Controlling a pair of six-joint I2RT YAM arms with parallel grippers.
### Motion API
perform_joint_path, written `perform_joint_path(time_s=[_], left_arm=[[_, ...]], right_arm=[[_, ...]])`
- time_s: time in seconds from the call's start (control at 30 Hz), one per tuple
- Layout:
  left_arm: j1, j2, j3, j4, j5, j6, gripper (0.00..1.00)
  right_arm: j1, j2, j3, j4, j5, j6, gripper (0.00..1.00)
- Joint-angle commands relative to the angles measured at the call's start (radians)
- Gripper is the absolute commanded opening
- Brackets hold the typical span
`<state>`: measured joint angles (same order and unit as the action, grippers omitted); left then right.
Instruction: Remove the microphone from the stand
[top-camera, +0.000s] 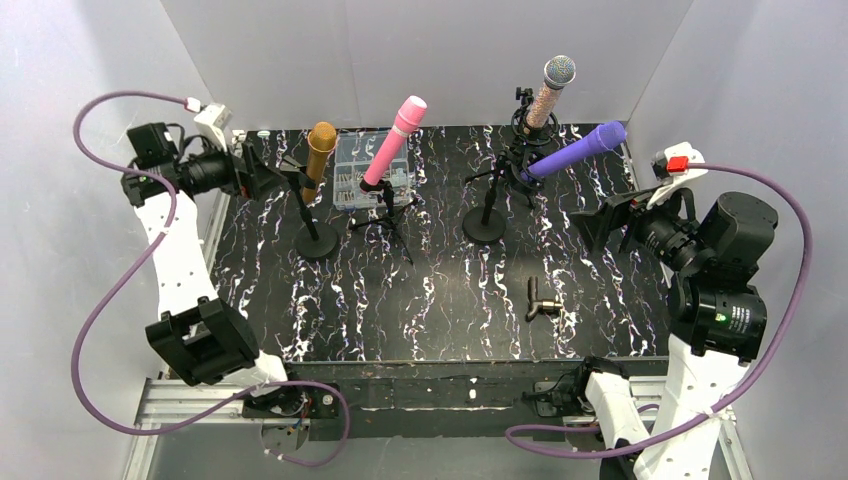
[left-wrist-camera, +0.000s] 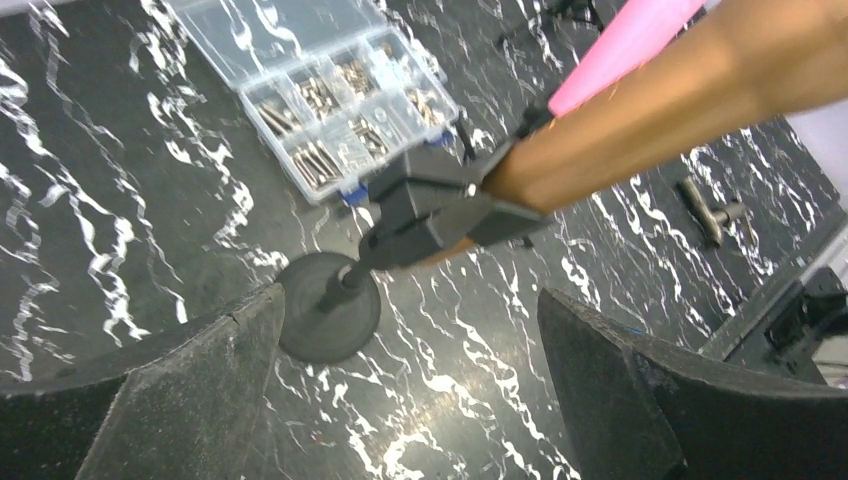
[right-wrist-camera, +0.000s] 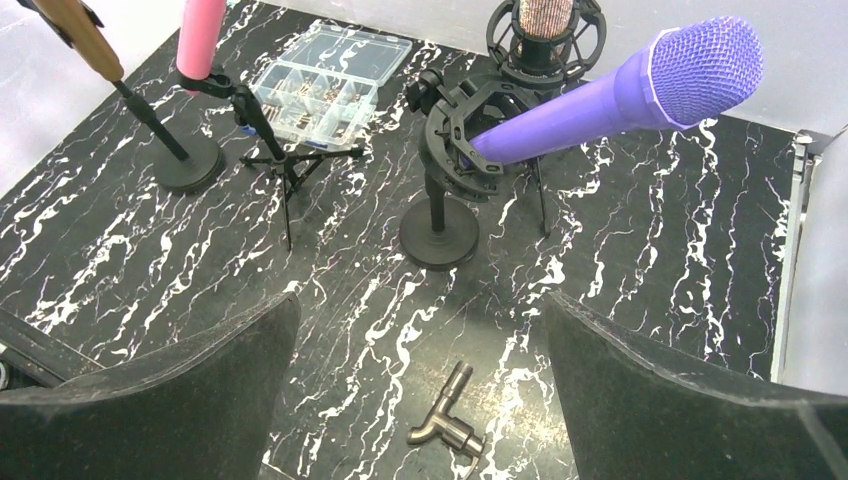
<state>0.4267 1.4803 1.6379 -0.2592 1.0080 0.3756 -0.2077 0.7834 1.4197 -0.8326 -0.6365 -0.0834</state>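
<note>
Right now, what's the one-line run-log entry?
left claw open, near gold microphone | right claw open, facing purple microphone | nothing held | none removed yet

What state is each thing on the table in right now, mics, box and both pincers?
Brown microphone, mounted, tilted.
Pink microphone, mounted, tilted.
Glitter microphone, mounted, near upright.
Purple microphone, mounted, steeply tilted.
Parts box, lid open.
Metal fitting, lying loose.
Left pincer, open, empty.
Right pincer, open, empty.

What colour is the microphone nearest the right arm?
The microphone is purple, grille included; the right wrist view shows it best.
</note>
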Motion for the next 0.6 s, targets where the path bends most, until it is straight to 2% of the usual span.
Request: perform_joint_path(time_s=[0.0, 0.13, 0.23, 0.57], left_arm=[[0.004, -0.065, -0.165, 0.094, 0.079, 0.061, 0.99], [0.003, -0.099, -0.332, 0.285, 0.093, 0.037, 0.99], [0.004, -0.102, -0.427, 0.366, 0.134, 0.027, 0.99], [0.001, -0.061, -0.657, 0.707, 0.147, -0.009, 0.99]], right_arm=[[-0.001, -0.004, -0.012, 0.04, -0.014, -0.004, 1.0], [-0.001, -0.001, -0.026, 0.046, -0.014, -0.003, 1.0], [-0.001, -0.001, -0.045, 0.061, -0.014, 0.004, 1.0], [-0.002, 0.025, -0.075, 0.079, -0.004, 0.017, 1.0]])
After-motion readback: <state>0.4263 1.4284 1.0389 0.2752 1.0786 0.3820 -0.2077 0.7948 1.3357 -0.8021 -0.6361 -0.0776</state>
